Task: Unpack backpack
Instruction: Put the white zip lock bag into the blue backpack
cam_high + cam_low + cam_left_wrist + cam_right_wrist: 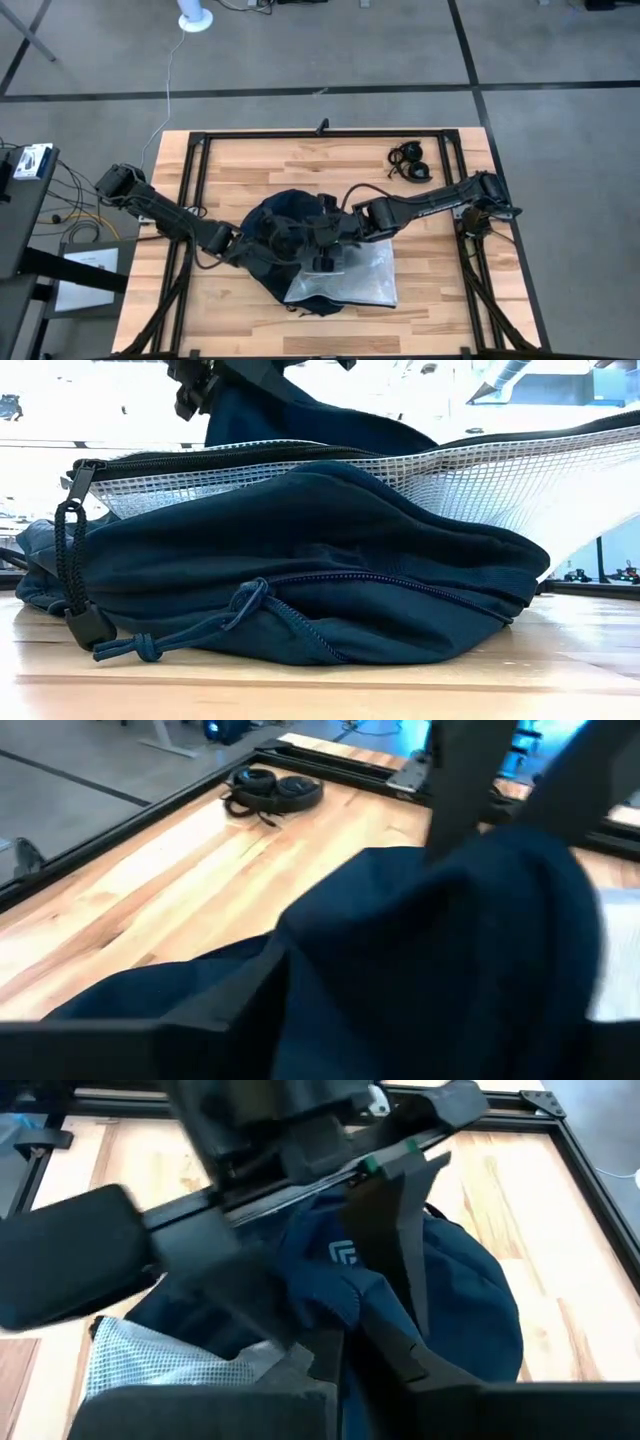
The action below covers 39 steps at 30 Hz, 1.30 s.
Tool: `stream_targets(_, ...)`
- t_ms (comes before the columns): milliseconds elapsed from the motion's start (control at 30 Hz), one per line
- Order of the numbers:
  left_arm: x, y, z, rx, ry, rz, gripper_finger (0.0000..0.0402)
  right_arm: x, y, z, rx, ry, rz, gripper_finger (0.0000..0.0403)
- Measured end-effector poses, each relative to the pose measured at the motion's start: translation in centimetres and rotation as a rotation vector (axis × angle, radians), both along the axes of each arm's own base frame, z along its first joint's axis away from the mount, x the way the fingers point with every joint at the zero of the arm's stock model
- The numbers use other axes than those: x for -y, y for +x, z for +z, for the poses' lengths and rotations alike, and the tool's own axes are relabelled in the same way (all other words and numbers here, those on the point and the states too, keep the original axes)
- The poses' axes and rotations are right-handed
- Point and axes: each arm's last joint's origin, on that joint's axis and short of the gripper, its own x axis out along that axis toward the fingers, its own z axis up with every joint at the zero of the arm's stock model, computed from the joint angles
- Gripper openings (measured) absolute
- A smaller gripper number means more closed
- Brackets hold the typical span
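The dark navy backpack (285, 225) lies slumped on the middle of the wooden table, its white logo (345, 1252) facing up. A clear mesh pouch (350, 282) with a black zipper rests on the backpack's near right part (480, 475). My right gripper (370, 1355) stands over the backpack's middle (325, 240), shut on a fold of its cloth. My left gripper (238, 243) is at the backpack's left side, its open fingers around the raised fold of cloth (420, 950). My right gripper pinches a raised fold of the backpack's top cloth (362, 1312) between its two fingers, coming from above and from the table's right. The fold is pulled up into a peak (500, 860). The rest of the backpack stays on the table.
Black headphones (408, 162) lie at the table's far right. A black metal frame (320, 133) runs along the table's edges. Bare wood shows at the far left and along the near edge. The backpack's cords and zipper pulls (85, 625) lie toward the near edge.
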Motion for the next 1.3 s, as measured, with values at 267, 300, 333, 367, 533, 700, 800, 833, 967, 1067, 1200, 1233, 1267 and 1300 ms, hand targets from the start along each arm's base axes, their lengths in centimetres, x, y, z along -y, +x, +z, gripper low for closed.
stream_targets(267, 0.2, -0.6, -0.6, -0.088, 0.030, -0.034, 0.0013, -0.4, -2.7, 1.8, -0.125, -0.035, 0.031, 0.0092)
stream_targets(300, 0.2, -0.6, -0.6, -0.086, 0.025, -0.030, 0.0012, -0.5, -3.3, 2.4, -0.133, -0.028, 0.027, 0.0100)
stream_targets(333, 0.2, -0.6, -0.6, -0.083, 0.021, -0.027, 0.0011, -0.6, -3.9, 3.0, -0.138, -0.015, 0.019, 0.0106)
stream_targets(367, 0.2, -0.6, -0.6, -0.081, 0.020, -0.023, 0.0008, -1.0, -4.4, 3.6, -0.132, 0.000, 0.016, 0.0112)
stream_targets(533, -0.2, -1.2, 0.6, -0.027, 0.005, 0.016, 0.0001, -4.2, -6.3, 4.4, -0.141, 0.016, 0.150, 0.0127)
stream_targets(700, -0.8, -2.3, 3.1, 0.038, 0.016, 0.011, 0.0000, -6.8, -7.5, 2.6, -0.230, -0.003, 0.253, 0.0127)
stream_targets(800, -1.2, -3.1, 3.9, 0.013, 0.051, -0.028, 0.0000, -7.5, -7.5, 1.2, -0.240, -0.010, 0.272, 0.0127)
stream_targets(833, -1.4, -3.5, 4.2, -0.001, 0.063, -0.045, 0.0000, -7.6, -7.4, 0.7, -0.234, -0.012, 0.280, 0.0127)
stream_targets(967, -2.7, -5.2, 6.0, 0.031, 0.051, -0.031, 0.0000, -7.5, -6.0, -1.7, -0.142, 0.004, 0.303, 0.0127)
stream_targets(1067, -3.4, -6.1, 6.6, 0.048, 0.026, -0.009, 0.0000, -7.0, -4.8, -3.4, -0.050, 0.045, 0.294, 0.0127)
stream_targets(1200, -3.6, -6.5, 6.8, 0.062, -0.004, 0.004, 0.0000, -6.8, -4.3, -4.6, 0.023, 0.078, 0.323, 0.0127)
stream_targets(1233, -3.6, -6.5, 6.8, 0.064, -0.009, 0.006, 0.0000, -6.8, -4.4, -4.9, 0.014, 0.079, 0.328, 0.0127)
stream_targets(1267, -3.5, -6.4, 6.8, 0.065, -0.016, 0.008, 0.0000, -6.8, -4.5, -5.2, 0.000, 0.078, 0.330, 0.0127)
stream_targets(1300, -3.5, -6.4, 6.7, 0.064, -0.024, 0.008, 0.0000, -6.8, -4.5, -5.3, -0.010, 0.076, 0.331, 0.0127)
